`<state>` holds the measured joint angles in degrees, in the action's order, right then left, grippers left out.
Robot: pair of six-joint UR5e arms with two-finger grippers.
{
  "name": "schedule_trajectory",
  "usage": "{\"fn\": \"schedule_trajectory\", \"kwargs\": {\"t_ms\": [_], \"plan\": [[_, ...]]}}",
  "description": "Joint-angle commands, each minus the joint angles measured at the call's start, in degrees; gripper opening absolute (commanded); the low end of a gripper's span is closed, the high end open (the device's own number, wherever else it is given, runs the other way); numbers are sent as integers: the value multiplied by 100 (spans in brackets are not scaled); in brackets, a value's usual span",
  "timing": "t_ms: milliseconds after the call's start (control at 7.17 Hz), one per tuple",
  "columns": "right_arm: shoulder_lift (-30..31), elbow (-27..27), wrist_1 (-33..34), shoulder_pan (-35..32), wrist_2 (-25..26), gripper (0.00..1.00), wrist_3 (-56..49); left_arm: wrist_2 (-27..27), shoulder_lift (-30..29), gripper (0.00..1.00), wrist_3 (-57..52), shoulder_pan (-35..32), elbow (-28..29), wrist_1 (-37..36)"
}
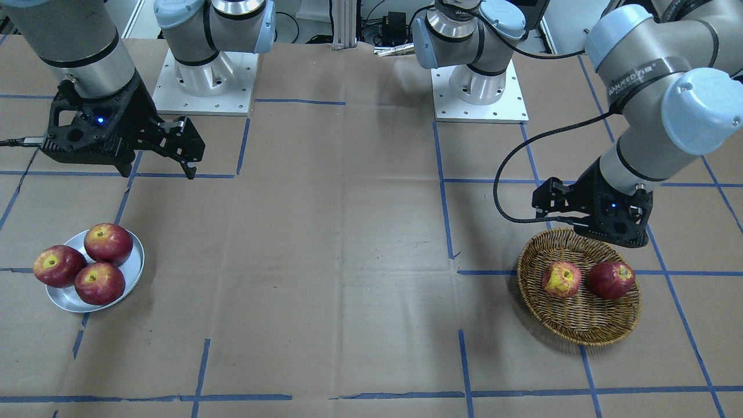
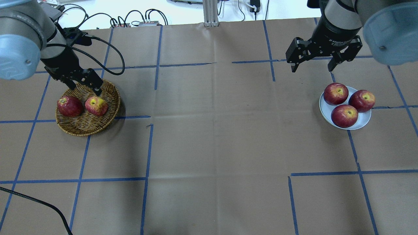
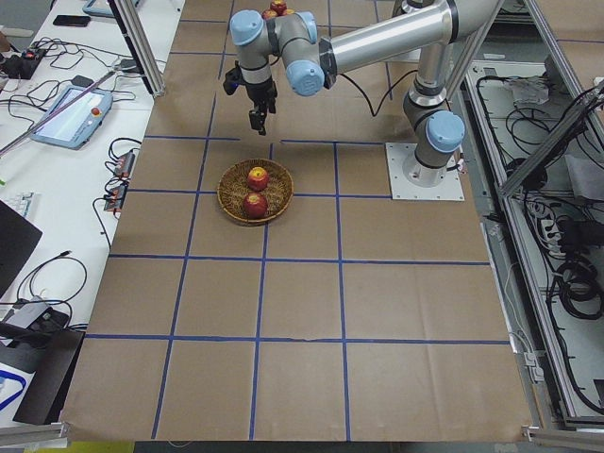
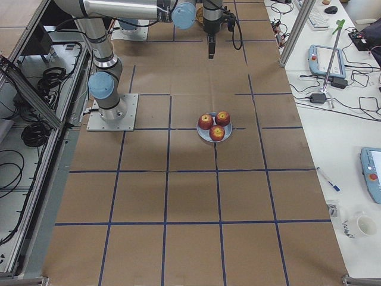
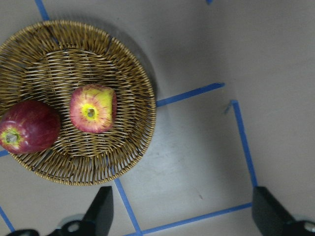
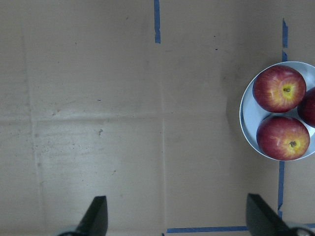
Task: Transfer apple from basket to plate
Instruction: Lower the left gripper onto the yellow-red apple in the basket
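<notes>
Overhead exterior | left pincer [image 2: 85,89] spread, empty, hovering | apple [image 2: 96,106] in basket [image 2: 81,130] just below it, slightly offset | left arm nearer; right pincer [image 2: 312,67] well apart, also spread

Front-facing view: we look steeply down across the table [image 1: 348,261], facing the arm mounts [image 1: 203,96] at the top edge.
Overhead view: we look forward and down from the opposite side.
Side views: we look along the table from each end, from far off.
Wrist views: we look straight down from close above, the left on the basket [image 5: 98,54], the right catching the plate [image 6: 247,114] at its edge.
Shared: our two wide views both hold basket and plate, sides swapped.
</notes>
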<state>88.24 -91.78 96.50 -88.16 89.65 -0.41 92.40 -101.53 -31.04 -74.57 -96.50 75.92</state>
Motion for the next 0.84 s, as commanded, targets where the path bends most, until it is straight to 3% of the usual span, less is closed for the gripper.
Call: {"fn": "schedule_trajectory", "kwargs": {"t_ms": [0,140,698], "plan": [[0,-15,0,0,9,100,-12,6,-566,99,-444,275,-264,-882],[0,3,0,0,0,100,-21,6,-926,99,-943,354,-246,-1321],[-9,-15,0,0,0,100,-12,-47,-1465,98,-1001,417,-334,-1703]]}}
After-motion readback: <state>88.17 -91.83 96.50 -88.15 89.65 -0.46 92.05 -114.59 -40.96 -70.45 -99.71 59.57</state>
